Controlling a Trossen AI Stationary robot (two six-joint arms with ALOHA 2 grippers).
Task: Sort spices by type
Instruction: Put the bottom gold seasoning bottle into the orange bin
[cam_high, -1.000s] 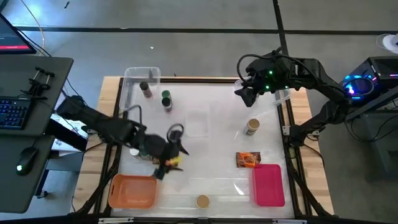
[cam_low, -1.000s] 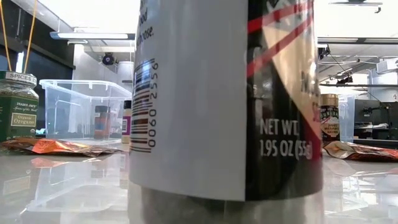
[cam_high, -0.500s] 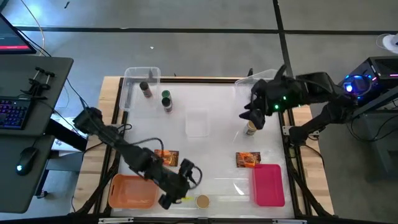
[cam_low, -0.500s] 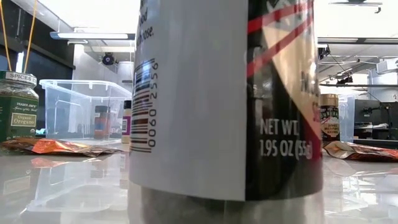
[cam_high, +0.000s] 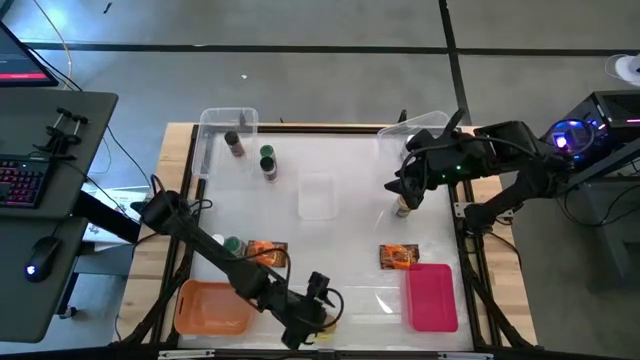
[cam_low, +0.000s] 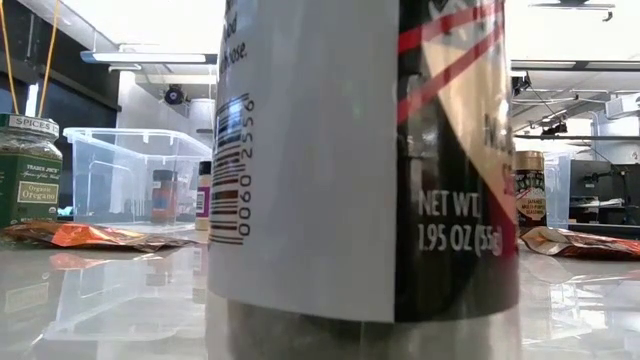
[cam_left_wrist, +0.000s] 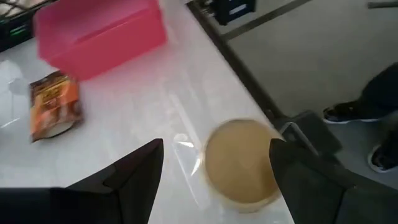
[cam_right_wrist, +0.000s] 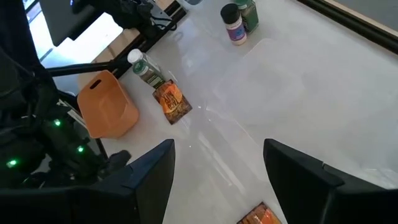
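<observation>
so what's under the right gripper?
The tan-lidded jar stands below the right gripper, mostly covered by it in the high view. The right wrist view doesn't show the jar.

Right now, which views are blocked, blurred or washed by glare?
Low view: a close white-labelled spice jar fills the middle. Left wrist view: the tan-lidded jar below the left gripper fingers is motion-blurred. High view: glare on the glossy white tabletop.

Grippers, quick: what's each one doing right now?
Left gripper: open, fingers above the tan-lidded jar at the table's front edge, holding nothing.
Right gripper: open, empty, above the table.
</observation>
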